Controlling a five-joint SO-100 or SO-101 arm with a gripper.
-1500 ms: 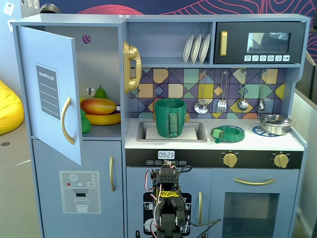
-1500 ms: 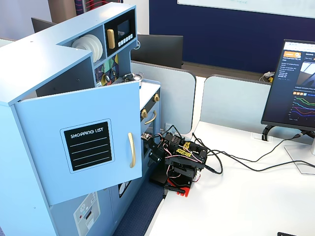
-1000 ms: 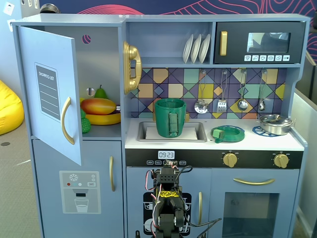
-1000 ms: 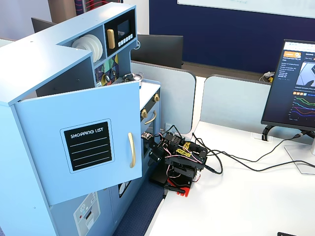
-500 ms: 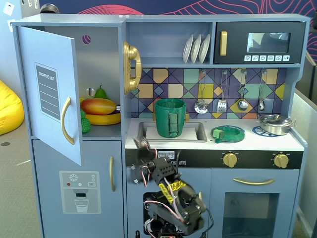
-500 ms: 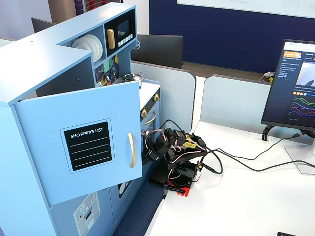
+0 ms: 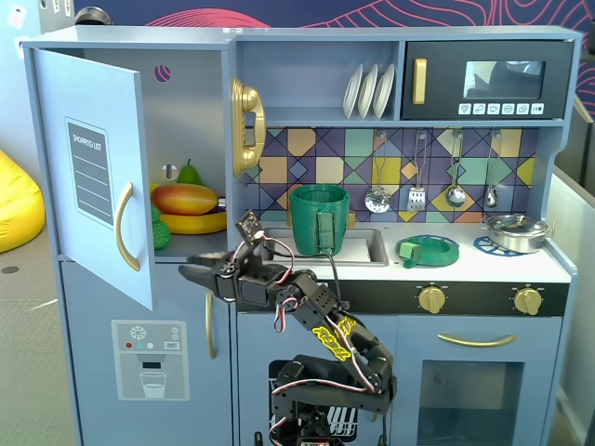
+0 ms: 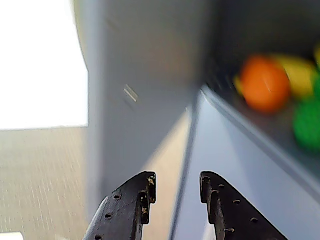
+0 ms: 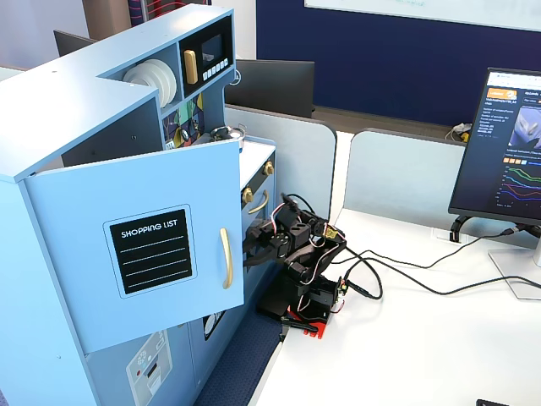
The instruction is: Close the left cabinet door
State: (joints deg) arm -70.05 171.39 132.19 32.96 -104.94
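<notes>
The left cabinet door (image 7: 93, 130) is a light-blue panel with a black "SHOPPING LIST" label and a curved gold handle (image 7: 125, 226). It stands swung open from the cabinet. It also shows in another fixed view (image 9: 84, 211). My gripper (image 7: 189, 270) points left, just right of the door's free edge, level with the door's lower part and in front of the shelf edge. In the wrist view the gripper (image 8: 176, 186) is open and empty, with the door's inner face (image 8: 135, 60) ahead. In the side fixed view the gripper (image 9: 251, 245) sits just behind the door's edge.
Toy fruit (image 7: 184, 199) lies on the open shelf and shows blurred in the wrist view (image 8: 264, 84). Below is a lower door with a water-dispenser graphic (image 7: 149, 358). A gold phone (image 7: 246, 125), a green pot (image 7: 319, 218) and a microwave (image 7: 488, 79) are to the right. A monitor (image 9: 507, 144) and cables (image 9: 406, 271) lie on the desk.
</notes>
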